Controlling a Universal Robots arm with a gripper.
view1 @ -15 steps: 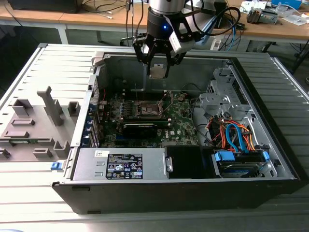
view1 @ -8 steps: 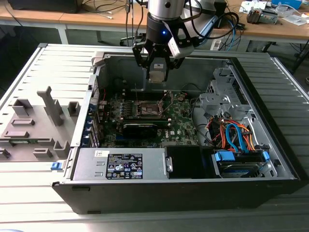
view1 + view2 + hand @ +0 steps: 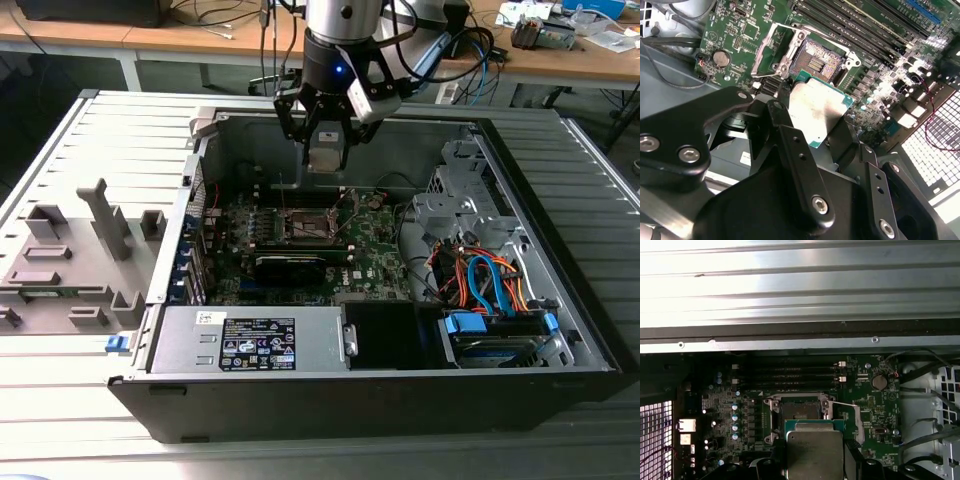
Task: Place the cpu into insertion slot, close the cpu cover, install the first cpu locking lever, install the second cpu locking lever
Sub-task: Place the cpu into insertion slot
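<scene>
CPU (image 3: pixel 817 112) clamped flat in gripper (image 3: pixel 812 122), metal face up, hanging above and just short of slot (image 3: pixel 819 59); slot open, dark centre bare. Judgement: square the chip's edges to the slot's rim, hold it level, lower gently. Any tilt could jam a corner.

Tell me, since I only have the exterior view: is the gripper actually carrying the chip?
Observer: Yes. In the second wrist view the gripper is shut on the chip, and the chip's metal face shows between the black fingers.
Operator: Is the socket free?
Observer: In both wrist views the socket has a dark, bare centre with nothing seated in it.
Operator: Is the chip in place yet?
Observer: No. In the first wrist view the socket's whole opening shows past the chip's edge, with green board around it.
</scene>
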